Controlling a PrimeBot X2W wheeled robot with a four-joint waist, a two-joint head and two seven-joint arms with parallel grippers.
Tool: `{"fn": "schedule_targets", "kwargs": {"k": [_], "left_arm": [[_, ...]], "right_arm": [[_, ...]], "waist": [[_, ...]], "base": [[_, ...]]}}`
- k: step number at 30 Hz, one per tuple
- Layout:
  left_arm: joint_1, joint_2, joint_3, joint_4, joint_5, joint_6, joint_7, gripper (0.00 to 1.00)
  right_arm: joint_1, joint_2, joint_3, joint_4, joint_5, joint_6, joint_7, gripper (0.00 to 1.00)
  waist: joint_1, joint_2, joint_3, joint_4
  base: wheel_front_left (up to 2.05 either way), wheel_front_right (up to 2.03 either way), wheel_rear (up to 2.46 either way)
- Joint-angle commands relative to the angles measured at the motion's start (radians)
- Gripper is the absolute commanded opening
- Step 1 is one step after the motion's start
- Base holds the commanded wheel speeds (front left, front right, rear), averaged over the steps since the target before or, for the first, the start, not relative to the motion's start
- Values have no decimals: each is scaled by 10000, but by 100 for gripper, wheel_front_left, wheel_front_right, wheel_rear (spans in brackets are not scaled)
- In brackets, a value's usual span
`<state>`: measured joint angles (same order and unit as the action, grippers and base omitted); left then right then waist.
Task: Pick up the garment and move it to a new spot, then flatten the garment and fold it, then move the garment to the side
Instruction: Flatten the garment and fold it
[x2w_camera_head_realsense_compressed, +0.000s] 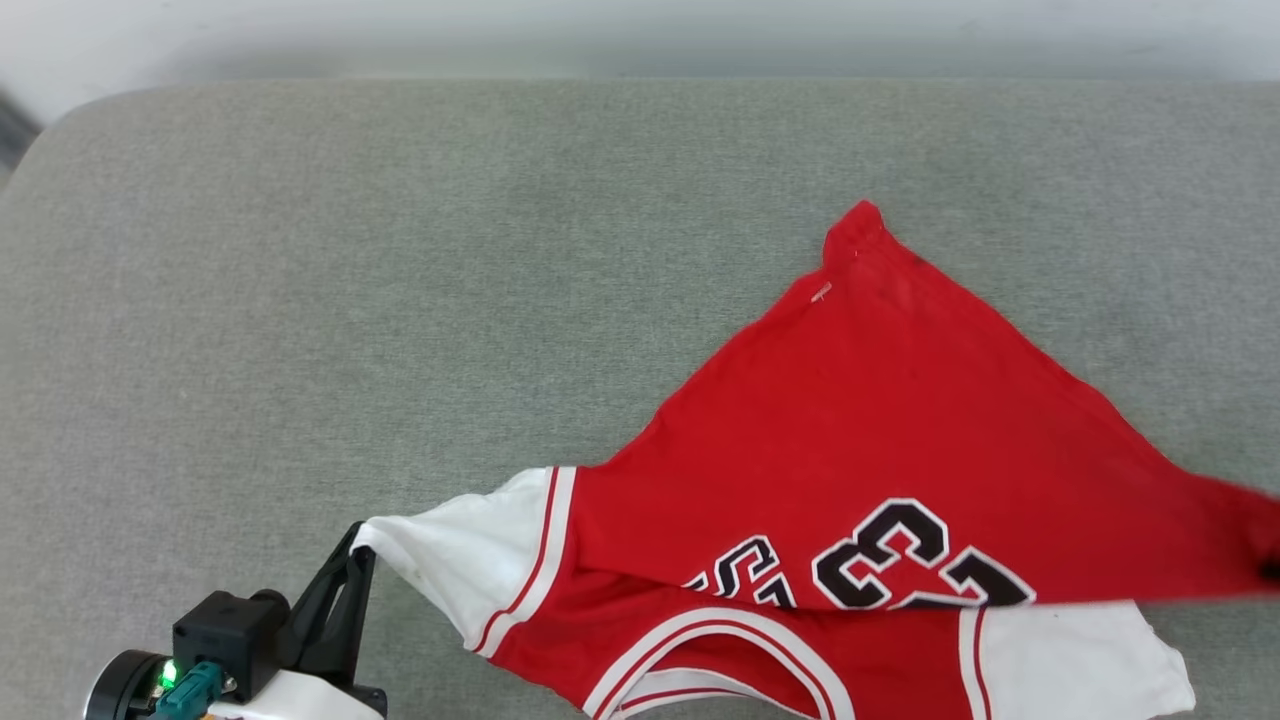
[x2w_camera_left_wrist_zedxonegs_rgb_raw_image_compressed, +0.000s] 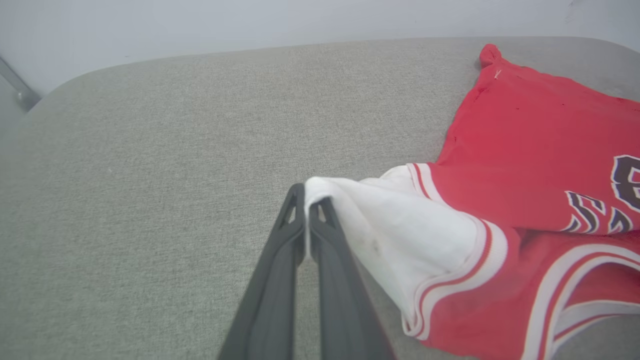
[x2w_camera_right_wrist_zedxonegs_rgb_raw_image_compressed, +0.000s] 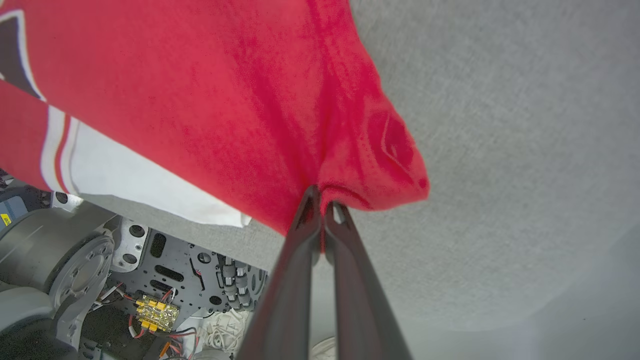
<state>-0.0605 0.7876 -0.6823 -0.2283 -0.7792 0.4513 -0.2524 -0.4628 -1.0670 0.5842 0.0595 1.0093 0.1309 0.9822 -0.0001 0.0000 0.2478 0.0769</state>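
Note:
The garment (x2w_camera_head_realsense_compressed: 880, 430), a red jersey with white sleeves and black lettering, lies partly folded on the grey table (x2w_camera_head_realsense_compressed: 400, 250), its red lower part drawn over the chest toward the right. My left gripper (x2w_camera_head_realsense_compressed: 358, 545) at the lower left is shut on the tip of the white sleeve (x2w_camera_left_wrist_zedxonegs_rgb_raw_image_compressed: 380, 225); in the left wrist view the left gripper (x2w_camera_left_wrist_zedxonegs_rgb_raw_image_compressed: 310, 200) pinches that sleeve edge. In the right wrist view my right gripper (x2w_camera_right_wrist_zedxonegs_rgb_raw_image_compressed: 322, 200) is shut on a bunched red corner of the garment (x2w_camera_right_wrist_zedxonegs_rgb_raw_image_compressed: 250, 100), held up above the table (x2w_camera_right_wrist_zedxonegs_rgb_raw_image_compressed: 500, 150).
Grey padded table surface stretches to the left and far side, ending at a pale wall (x2w_camera_head_realsense_compressed: 640, 30). The robot's base with wiring (x2w_camera_right_wrist_zedxonegs_rgb_raw_image_compressed: 150, 280) shows below the table edge in the right wrist view.

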Motion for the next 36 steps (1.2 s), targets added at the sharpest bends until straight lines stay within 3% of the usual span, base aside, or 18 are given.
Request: {"fn": "schedule_targets", "kwargs": {"k": [1,10,11,12,13,21,25,32,36], "left_arm": [[135,88,35,-63,-25,78,1,0],[272,172,30,-189,-47,190,20,0],[278,184,34,-184,-54,201,34,0],[285,192,36,-179,-57,216,48,0],[293,203,37,-180,-61,230,60,0],[309,217,14,-262,-26,307,68,0],[82,157,-65,-330,111,257,131,0],[-458,-1,-240,-392,396,147,271,0],[-933,-246,-421,-339,630,-4,325,0]], "right_arm": [[656,-66,-30,21,69,-4,-185,0],[3662,508,-311,51,-323,-4,-1416,0],[3768,622,-449,109,-427,-4,-1488,7],[3824,706,-560,124,-565,-4,-1544,56],[3780,757,-699,82,-735,-5,-1570,100],[2324,1089,-2474,-978,-1215,-4,-1756,100],[1179,1040,-2758,-1596,-1413,-4,-1198,100],[-1244,1310,-1613,-1911,-2012,-4,302,100],[-3288,1988,-234,-946,-2327,-4,1530,100]], "waist": [[1,0,-56,-106],[1,0,21,-313],[1,0,18,-333],[1,0,8,-350],[1,0,-5,-366],[1,0,-78,-423],[1,0,65,-284],[1,0,638,121],[1,0,1280,510]], "base": [[0,0,0],[0,0,0],[0,0,0],[0,0,0],[0,0,0],[0,0,0],[0,0,0],[0,0,0],[0,0,0]]}}
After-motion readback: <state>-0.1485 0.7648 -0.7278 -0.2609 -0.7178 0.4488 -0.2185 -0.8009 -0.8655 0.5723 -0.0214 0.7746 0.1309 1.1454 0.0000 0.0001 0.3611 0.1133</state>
